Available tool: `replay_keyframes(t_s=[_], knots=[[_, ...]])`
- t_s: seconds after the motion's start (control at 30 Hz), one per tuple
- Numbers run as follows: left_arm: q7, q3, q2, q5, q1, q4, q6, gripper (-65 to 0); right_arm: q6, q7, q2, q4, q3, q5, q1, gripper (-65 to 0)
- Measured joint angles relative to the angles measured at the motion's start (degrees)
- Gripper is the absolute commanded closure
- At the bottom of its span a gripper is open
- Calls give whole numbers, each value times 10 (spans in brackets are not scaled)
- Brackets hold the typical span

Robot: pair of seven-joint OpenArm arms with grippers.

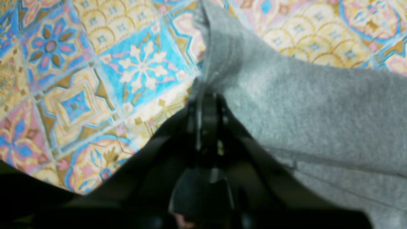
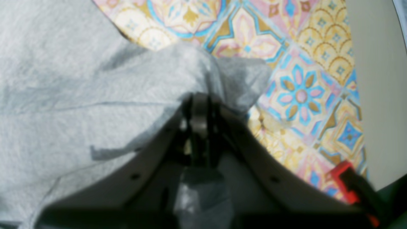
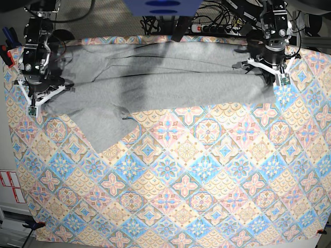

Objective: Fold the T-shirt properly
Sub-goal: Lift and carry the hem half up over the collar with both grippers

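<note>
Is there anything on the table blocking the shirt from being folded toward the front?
Nothing visible does. The T-shirt lies along the back of the tablecloth, and only bare patterned cloth shows in front of it.

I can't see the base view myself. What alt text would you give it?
A grey T-shirt lies stretched across the far side of a table covered by a colourful tile-patterned tablecloth, seen from above. Two robot arms pinch its ends: the right end effector at the picture's left, the left end effector at the picture's right. One sleeve trails toward the viewer.

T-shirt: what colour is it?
Plain heather grey T-shirt, no print visible; clearest in the base view.
</note>
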Motion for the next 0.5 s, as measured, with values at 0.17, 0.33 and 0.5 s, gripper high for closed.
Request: replay_keyframes(t_s=[0.17, 0.33, 0.5], knots=[[3, -2, 1, -3, -10, -39, 2, -111, 1, -2, -15, -6, -6, 2, 0, -4], [1, -25, 3, -3, -13, -38, 2, -163, 0, -3, -12, -14, -5, 0, 1, -80], [25, -63, 3, -3, -29, -39, 2, -172, -1, -3, -13, -9, 0, 0, 1, -174]])
